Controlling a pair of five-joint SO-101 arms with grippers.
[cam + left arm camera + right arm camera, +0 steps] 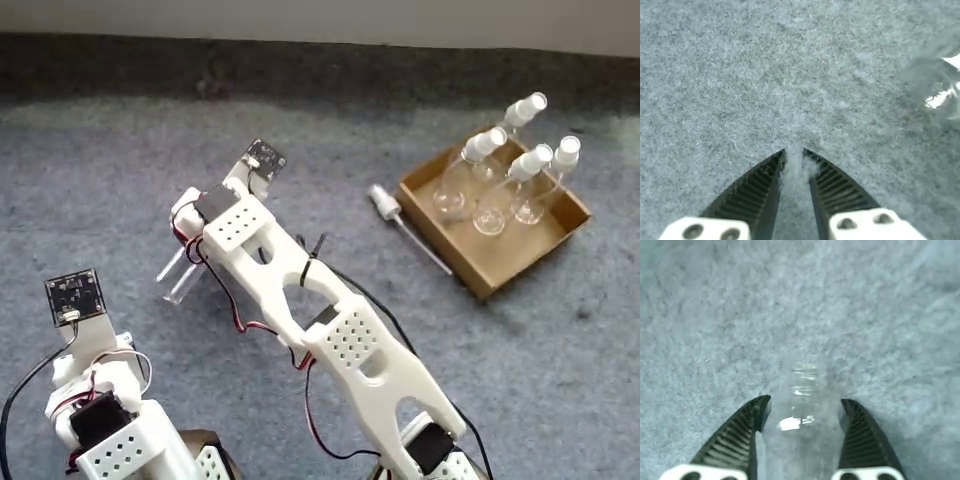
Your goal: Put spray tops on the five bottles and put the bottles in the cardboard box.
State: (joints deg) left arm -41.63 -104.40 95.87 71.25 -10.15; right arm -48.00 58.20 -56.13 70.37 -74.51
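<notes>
The left arm sits nearest, at 7 o'clock in the high view. Its tool hangs close over the grey, felt-like worktop. The ribbed fingers are drawn in to a narrow slit, with bare felt in the gap and nothing held.

The right arm rises from 5 o'clock and stretches across the middle toward 10 o'clock. Its tool is mostly closed, one dark finger on each side of a clear bottle. This bottle lies on its side on the worktop under the arm's far end, left of centre at about 9 o'clock. Its threaded neck is bare, carries no spray top and points away from the tool. The fingers most likely press on its sides.

Farther off, toward 2 o'clock, a loose white spray top lies on the felt. Its thin tube runs toward 4 o'clock along the near side of the cardboard box, just beside it.

The box is shallow and sits skewed at 2 o'clock, well apart from the lone bottle. Four clear bottles rest inside it, each fitted with a white spray top. The tops point toward 1 o'clock, and some reach past the far rim.

Beyond the box, a dark band runs along the worktop's far edge at 12 o'clock.
</notes>
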